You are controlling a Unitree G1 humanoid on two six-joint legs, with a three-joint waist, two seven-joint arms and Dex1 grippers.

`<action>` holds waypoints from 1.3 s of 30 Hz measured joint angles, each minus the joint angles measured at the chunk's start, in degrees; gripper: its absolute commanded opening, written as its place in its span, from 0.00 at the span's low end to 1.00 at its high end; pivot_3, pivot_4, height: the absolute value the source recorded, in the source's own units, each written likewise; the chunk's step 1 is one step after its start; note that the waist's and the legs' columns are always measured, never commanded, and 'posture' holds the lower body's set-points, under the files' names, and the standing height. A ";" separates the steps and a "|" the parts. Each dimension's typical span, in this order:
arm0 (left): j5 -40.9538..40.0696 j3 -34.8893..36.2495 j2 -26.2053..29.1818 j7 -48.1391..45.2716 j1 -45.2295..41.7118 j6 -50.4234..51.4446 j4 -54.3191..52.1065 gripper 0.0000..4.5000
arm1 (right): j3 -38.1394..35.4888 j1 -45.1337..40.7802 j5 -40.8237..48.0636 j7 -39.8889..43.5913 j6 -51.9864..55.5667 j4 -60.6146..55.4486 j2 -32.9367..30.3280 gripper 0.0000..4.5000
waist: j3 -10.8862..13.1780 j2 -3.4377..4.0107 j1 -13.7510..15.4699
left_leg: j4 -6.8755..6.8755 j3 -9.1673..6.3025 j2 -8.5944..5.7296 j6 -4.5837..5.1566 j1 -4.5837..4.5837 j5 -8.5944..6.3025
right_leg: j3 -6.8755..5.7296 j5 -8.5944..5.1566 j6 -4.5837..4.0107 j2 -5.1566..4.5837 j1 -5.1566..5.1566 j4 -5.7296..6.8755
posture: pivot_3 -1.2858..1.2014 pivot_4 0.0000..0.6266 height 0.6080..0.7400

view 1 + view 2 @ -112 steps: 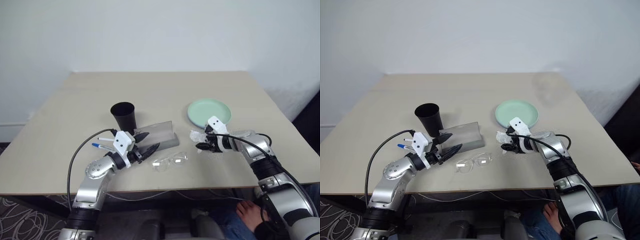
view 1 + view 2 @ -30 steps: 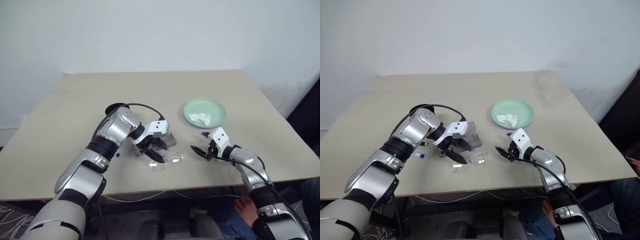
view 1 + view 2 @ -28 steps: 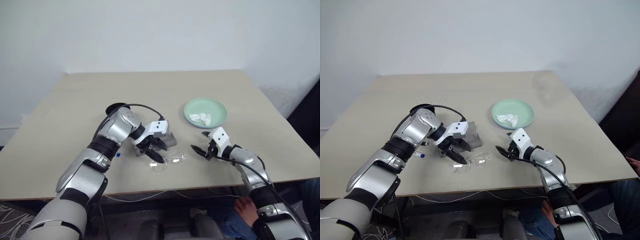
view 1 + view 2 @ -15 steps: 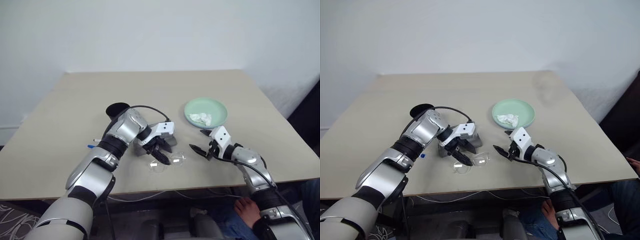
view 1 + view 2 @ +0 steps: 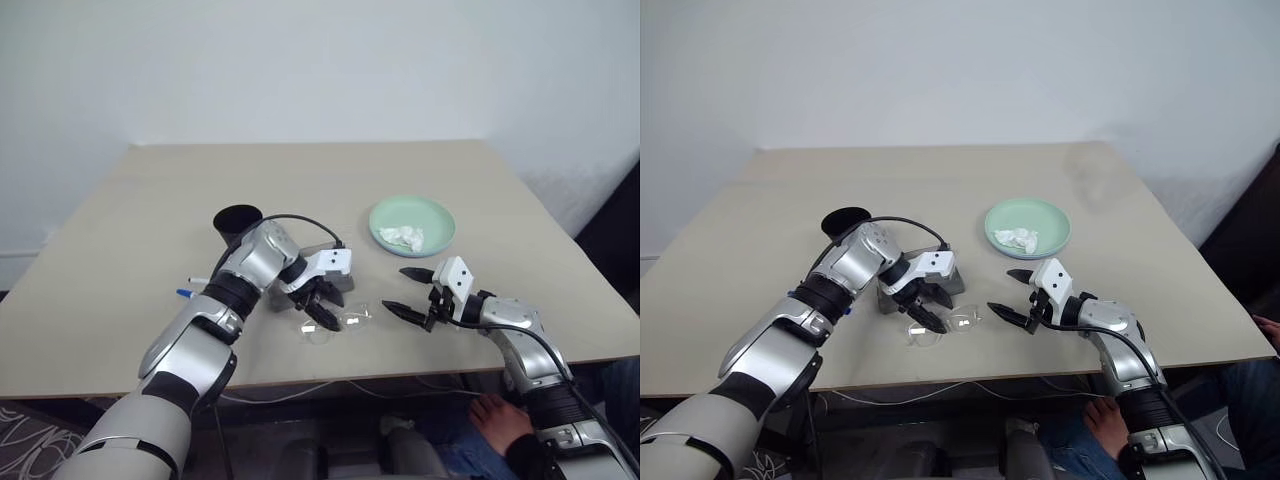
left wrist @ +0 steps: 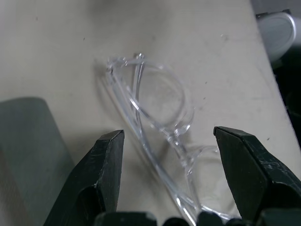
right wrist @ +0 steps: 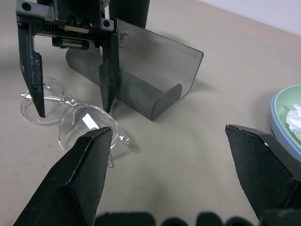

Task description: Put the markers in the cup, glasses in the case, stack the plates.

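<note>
The left gripper point(image 5: 322, 308), fingers spread, straddles the clear-framed glasses point(image 5: 335, 322) just in front of the open grey case point(image 5: 930, 282). Closing off-centre could pinch a lens or skid the slippery frame. The right gripper point(image 5: 411, 293) hangs spread beside them.

Two robot arms in glossy silver shells with black joint bands. Each wrist carries a white block with small dark screw holes, ending in a pincer of two black tapered fingers: left pincer point(image 5: 318, 308), right pincer point(image 5: 402, 291). A black cable loops along each arm
</note>
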 measured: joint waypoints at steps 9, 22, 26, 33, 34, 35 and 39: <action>0.15 0.44 -0.54 0.49 -0.01 -0.12 0.30 0.31 | 0.48 0.01 -0.12 -0.48 -0.18 0.05 0.72 0.93 | 0.00 -0.01 0.00 | 0.05 0.01 0.00 0.02 0.01 -0.01 | 0.02 0.01 0.01 0.00 0.02 0.02 | 0.52 0.00 0.85; -0.02 1.00 -0.15 0.54 -0.39 -1.00 0.48 0.04 | 0.70 -1.05 -0.62 -0.52 -2.23 2.31 0.74 0.93 | 0.00 -0.01 0.03 | 0.15 0.01 -0.02 0.05 -0.02 -0.03 | 0.05 0.03 0.05 -0.01 0.05 0.02 | 0.52 0.00 0.85; -0.17 1.01 0.29 0.22 -0.39 -1.06 0.32 0.04 | 0.71 -1.30 -0.69 -0.50 -2.64 2.94 0.72 0.93 | 0.00 -0.01 0.03 | 0.15 0.02 -0.02 0.05 -0.01 -0.03 | 0.05 0.03 0.05 0.00 0.05 0.03 | 0.52 0.00 0.85; -0.37 1.15 0.43 -0.20 -0.39 -0.76 0.26 0.02 | 0.70 -1.72 -0.73 -0.54 -3.56 4.08 0.70 0.93 | 0.00 -0.01 0.01 | 0.16 0.03 -0.02 0.05 -0.01 -0.03 | 0.07 0.04 0.06 0.00 0.05 0.03 | 0.52 0.00 0.85; -0.40 1.32 0.43 -0.24 -0.39 -0.60 0.21 0.02 | 0.70 -1.76 -0.72 -0.53 -3.62 4.12 0.69 0.93 | 0.00 -0.01 0.01 | 0.16 0.03 -0.02 0.05 -0.01 -0.03 | 0.07 0.04 0.06 0.00 0.04 0.03 | 0.52 0.00 0.85; -0.45 1.58 0.42 -0.25 -0.39 -0.49 0.13 0.02 | 0.70 -1.76 -0.72 -0.51 -3.66 4.12 0.66 0.93 | 0.00 -0.01 0.01 | 0.16 0.03 -0.02 0.06 -0.01 -0.03 | 0.07 0.04 0.06 0.00 0.04 0.03 | 0.52 0.00 0.85; -1.13 3.00 0.40 -0.27 -0.39 0.77 -1.16 0.02 | 0.66 -1.76 -0.60 -0.15 -3.66 4.12 0.30 0.93 | 0.00 -0.01 0.04 | 0.16 0.03 -0.02 0.06 -0.03 -0.03 | 0.07 0.04 0.06 0.00 0.04 0.02 | 0.52 0.00 0.85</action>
